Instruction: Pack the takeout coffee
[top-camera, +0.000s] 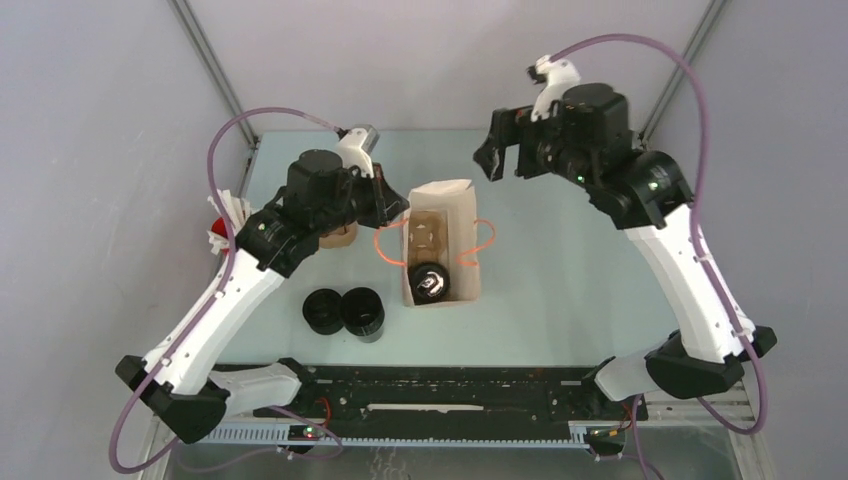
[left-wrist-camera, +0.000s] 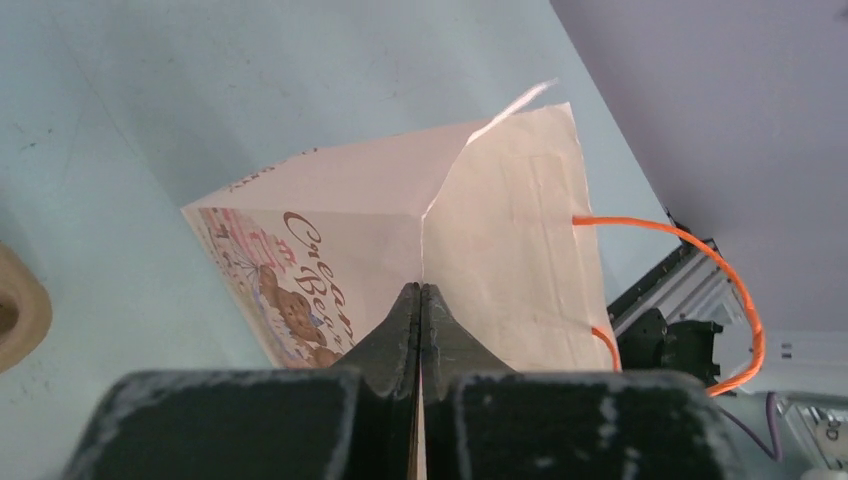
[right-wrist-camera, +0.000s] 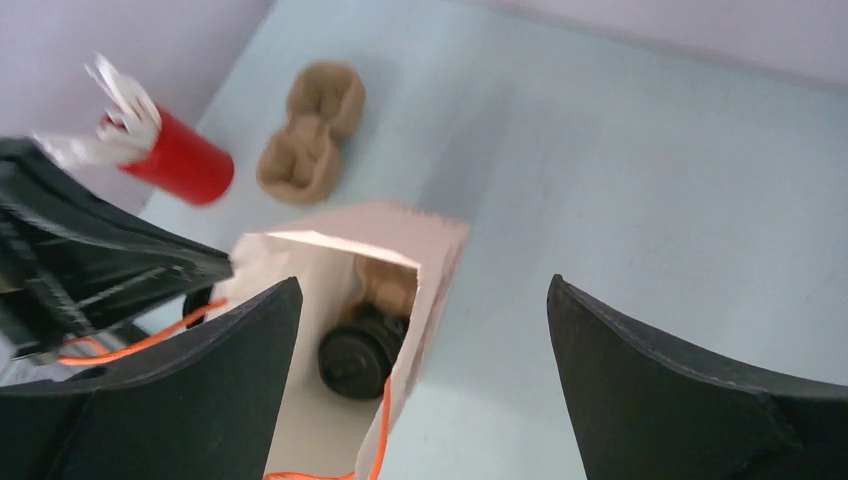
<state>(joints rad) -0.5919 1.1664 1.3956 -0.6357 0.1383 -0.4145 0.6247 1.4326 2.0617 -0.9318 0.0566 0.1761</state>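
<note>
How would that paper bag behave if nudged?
Probably floppy: the paper bag shows creased thin walls where the left gripper pinches its rim. Likely light and apt to slide, though the black cup inside may steady it.

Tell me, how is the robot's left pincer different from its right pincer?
The left pincer is shut tight; the right pincer is wide open. The left pincer pinches the edge of the cream paper bag with orange string handles; the right pincer holds nothing. Both have two black fingers.
</note>
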